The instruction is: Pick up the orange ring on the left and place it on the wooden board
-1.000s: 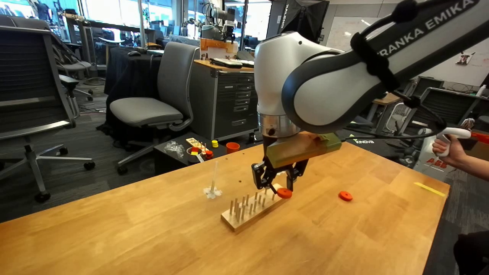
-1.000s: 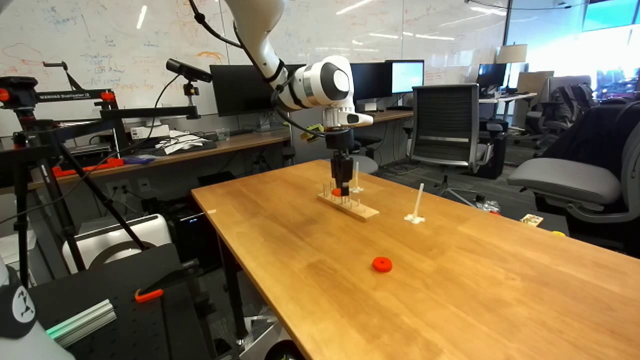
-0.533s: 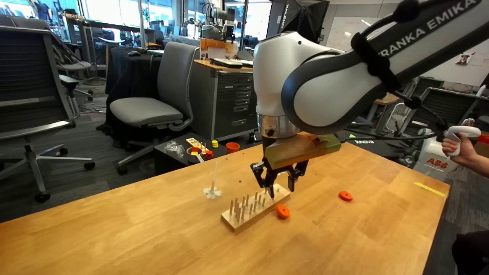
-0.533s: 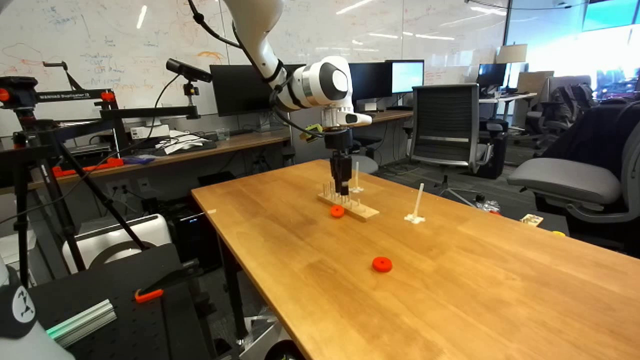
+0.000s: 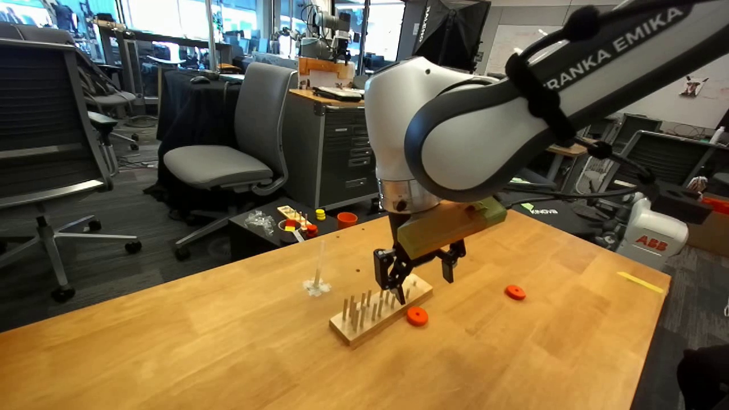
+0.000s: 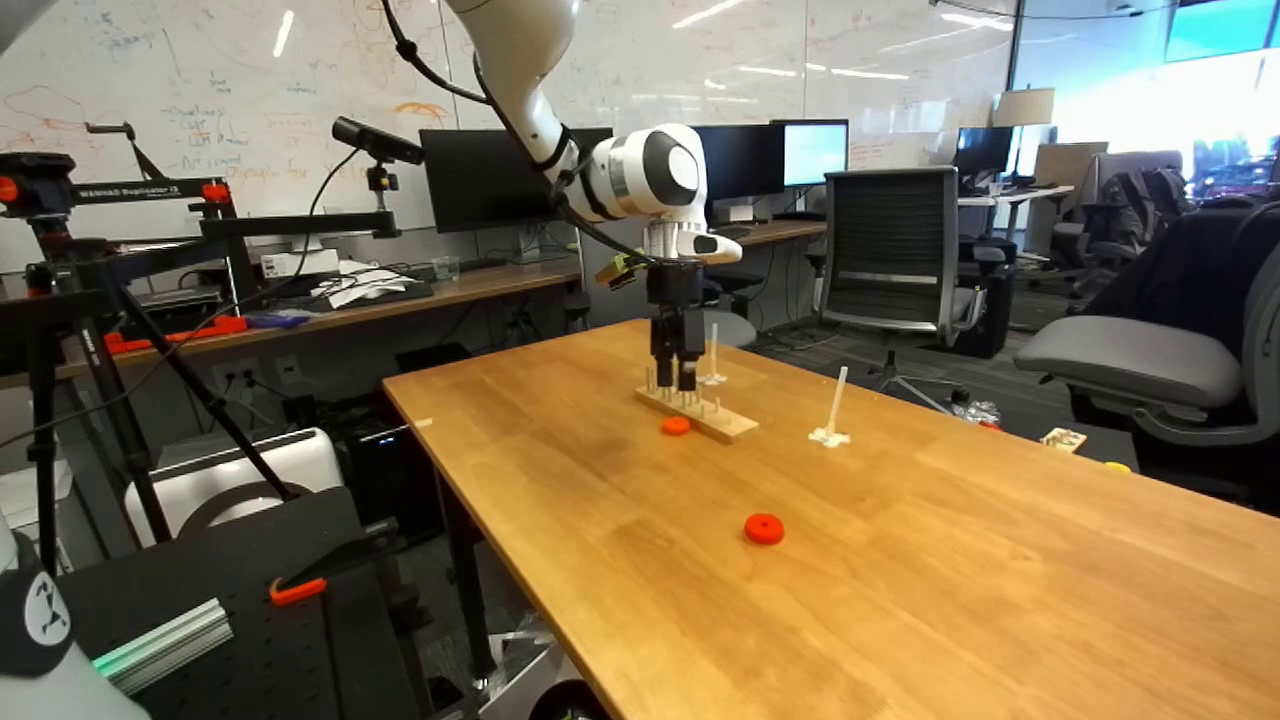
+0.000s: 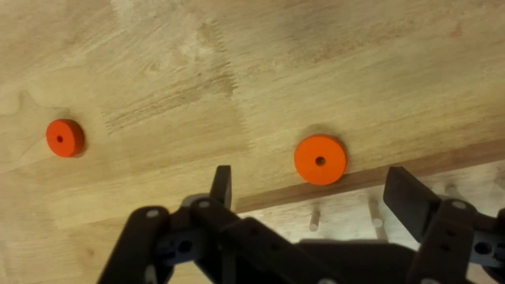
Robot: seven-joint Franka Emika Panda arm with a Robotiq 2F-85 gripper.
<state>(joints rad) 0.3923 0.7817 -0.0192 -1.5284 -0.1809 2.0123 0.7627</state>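
Since the orange ring point(image 5: 417, 316) lies flat on the surface point(image 5: 228, 353), just beside the long edge of the wooden board point(image 5: 369, 324) and not on it, you most likely have the pick-up to make before any placing can count. Your claw point(image 5: 425, 290) stands wide with nothing between its jaws, and in both exterior views it hangs over or close by the board; how much room its tips have above the pegs point(image 7: 314, 222) is hard to tell. Whether the ring touches the board's side cannot be made out either. In the wrist view the ring shows between the two fingers point(image 7: 408, 203) from side to side, but mostly out past their tips, so your next move probably calls for raising the claw clear of the pegs, shifting it off the board until it stands above the ring, and going straight down. The jaws run roughly along the board's edge, which should suit a grip along that line, though the finger nearer the pegs may catch the board as you lower it. Leave the twin ring point(image 5: 515, 292), well apart on the surface, alone; once you have a hold, lift, go back over the board and set the orange ring down there.
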